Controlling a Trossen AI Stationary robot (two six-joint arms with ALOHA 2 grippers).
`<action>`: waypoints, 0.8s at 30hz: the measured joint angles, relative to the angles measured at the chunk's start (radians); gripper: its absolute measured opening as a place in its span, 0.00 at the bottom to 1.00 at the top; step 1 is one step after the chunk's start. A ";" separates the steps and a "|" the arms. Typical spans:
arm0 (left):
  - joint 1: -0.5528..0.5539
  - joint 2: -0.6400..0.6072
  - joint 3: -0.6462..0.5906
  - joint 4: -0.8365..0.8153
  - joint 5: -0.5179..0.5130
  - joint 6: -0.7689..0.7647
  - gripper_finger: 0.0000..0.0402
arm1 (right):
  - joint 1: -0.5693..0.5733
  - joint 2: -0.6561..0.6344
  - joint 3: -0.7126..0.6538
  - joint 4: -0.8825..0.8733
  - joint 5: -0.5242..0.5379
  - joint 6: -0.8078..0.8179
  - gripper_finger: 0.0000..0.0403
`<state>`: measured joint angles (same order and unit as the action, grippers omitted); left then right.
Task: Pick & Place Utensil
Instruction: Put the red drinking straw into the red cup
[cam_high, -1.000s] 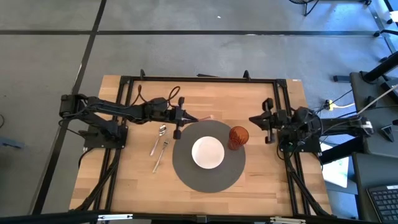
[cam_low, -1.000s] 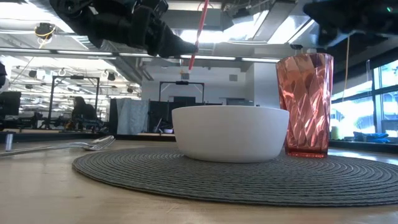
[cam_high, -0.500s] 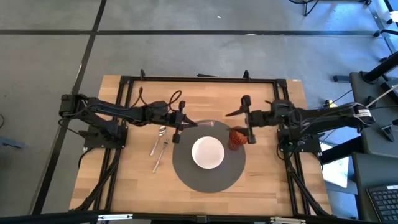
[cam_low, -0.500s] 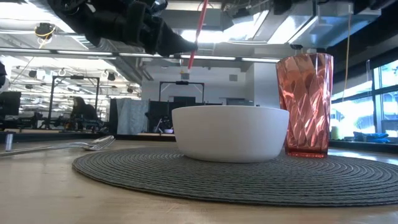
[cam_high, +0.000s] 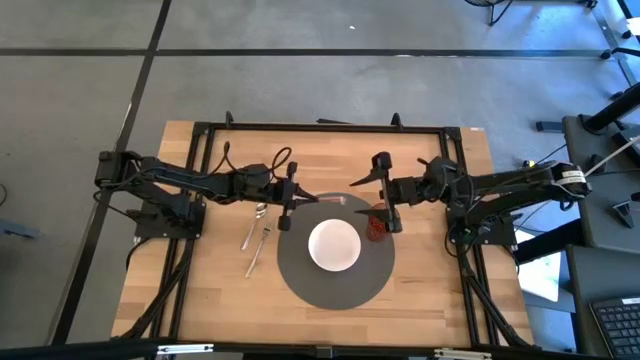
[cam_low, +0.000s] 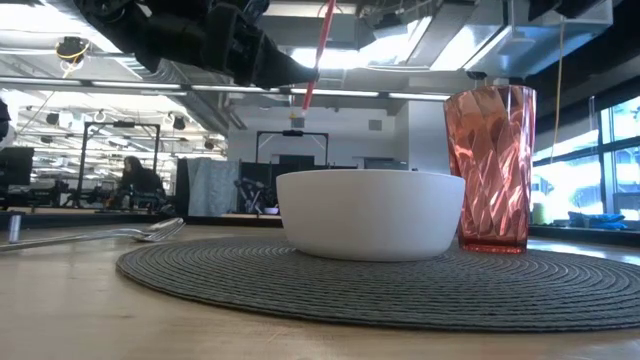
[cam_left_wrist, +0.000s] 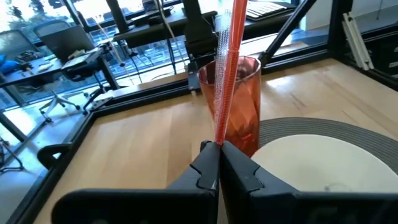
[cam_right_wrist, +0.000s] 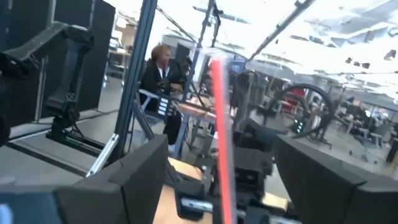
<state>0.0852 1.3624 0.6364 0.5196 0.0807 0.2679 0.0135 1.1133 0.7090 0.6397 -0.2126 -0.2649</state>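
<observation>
My left gripper (cam_high: 291, 197) hovers over the left rim of the grey placemat (cam_high: 300, 278), shut on a red straw (cam_high: 322, 198) that slants up toward the table's right. My right gripper (cam_high: 380, 196) stands open above the red faceted cup (cam_high: 377, 228), facing the straw's free end. In the right wrist view the straw (cam_right_wrist: 221, 137) shows between its two fingers, farther off and untouched. A white bowl (cam_high: 333, 245) sits on the placemat. A spoon (cam_high: 256, 218) and a fork (cam_high: 260, 246) lie flat on the wood left of the mat. My left gripper pinches the straw near its lower end (cam_left_wrist: 219, 138) between its two shut fingers. The fingers come nearly level from the table's left. The straw is lifted clear of the table, and its long part (cam_low: 320, 45) rises tilted beyond the fingertips.
A black frame (cam_high: 320, 127) runs along the table's far edge and down both sides. Bare wood lies in front of the placemat. In the low view, the cup (cam_low: 493, 165) stands right of the bowl (cam_low: 370, 212). A person (cam_right_wrist: 158, 78) sits in the room behind.
My right gripper has risen and gone toward the table's left, from beside its base to above the cup, facing the straw. It has rolled a little and opened wide on the way. My left gripper and the straw have kept still.
</observation>
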 joint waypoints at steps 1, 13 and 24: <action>0.003 0.000 0.000 0.003 -0.001 0.003 0.00 | 0.000 0.012 0.000 0.022 0.000 0.001 0.69; 0.015 0.000 0.000 0.006 -0.002 0.007 0.00 | 0.000 0.142 0.119 0.091 -0.027 0.033 0.57; 0.015 0.000 0.000 -0.008 -0.002 0.007 0.00 | 0.000 0.195 0.205 -0.001 -0.035 0.067 0.46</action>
<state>0.1001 1.3621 0.6365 0.5118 0.0788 0.2745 0.0135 1.3087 0.9140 0.6390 -0.2477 -0.1979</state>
